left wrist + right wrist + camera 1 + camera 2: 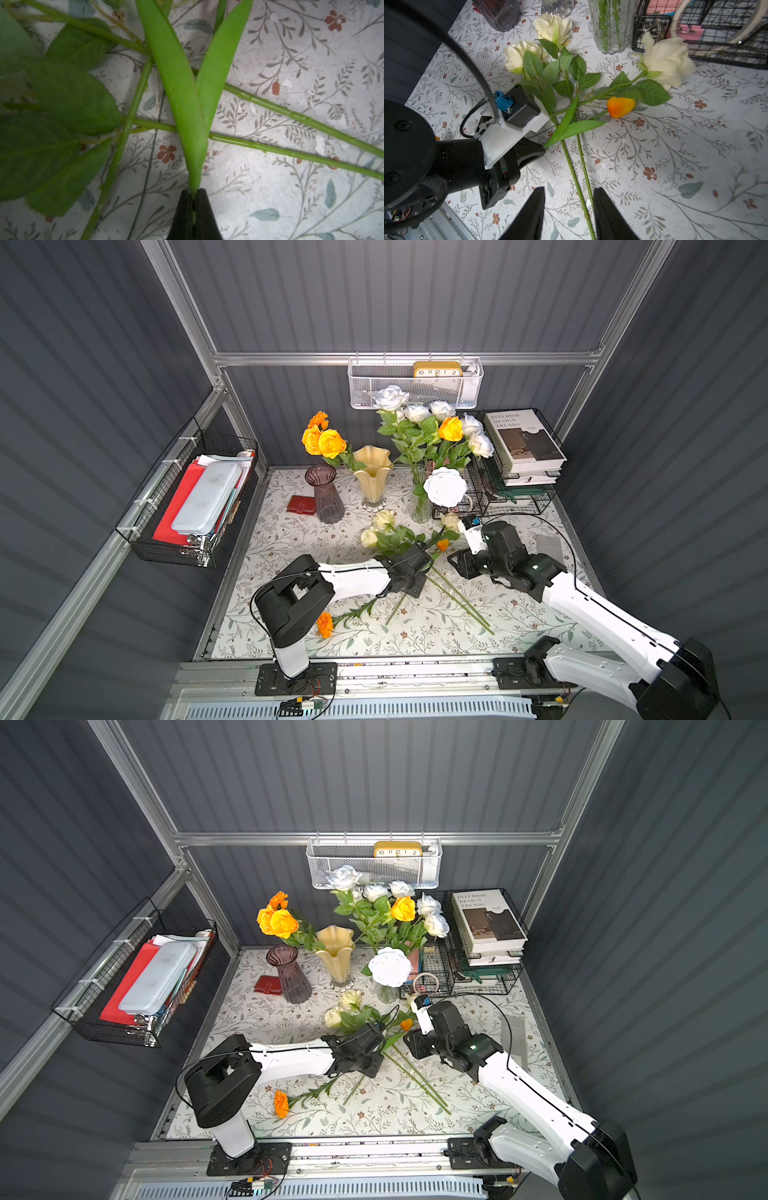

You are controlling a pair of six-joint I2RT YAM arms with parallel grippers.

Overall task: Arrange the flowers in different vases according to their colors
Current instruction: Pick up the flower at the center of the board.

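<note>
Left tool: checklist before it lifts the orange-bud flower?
1. Left tool shut on the orange-bud flower at its long green leaves: ok.
2. Stem itself inside the grip, not only leaves: cannot tell.
3. Held flower free of the cream-yellow roses' green stems: not ok, its leaves lie across them.
4. Right tool open, apart from the held flower: ok.
5. Cream-yellow wavy-rimmed vase upright, orange roses leaning at its rim: ok.
6. Ribbed smoky-purple glass vase upright and empty: ok.
</note>
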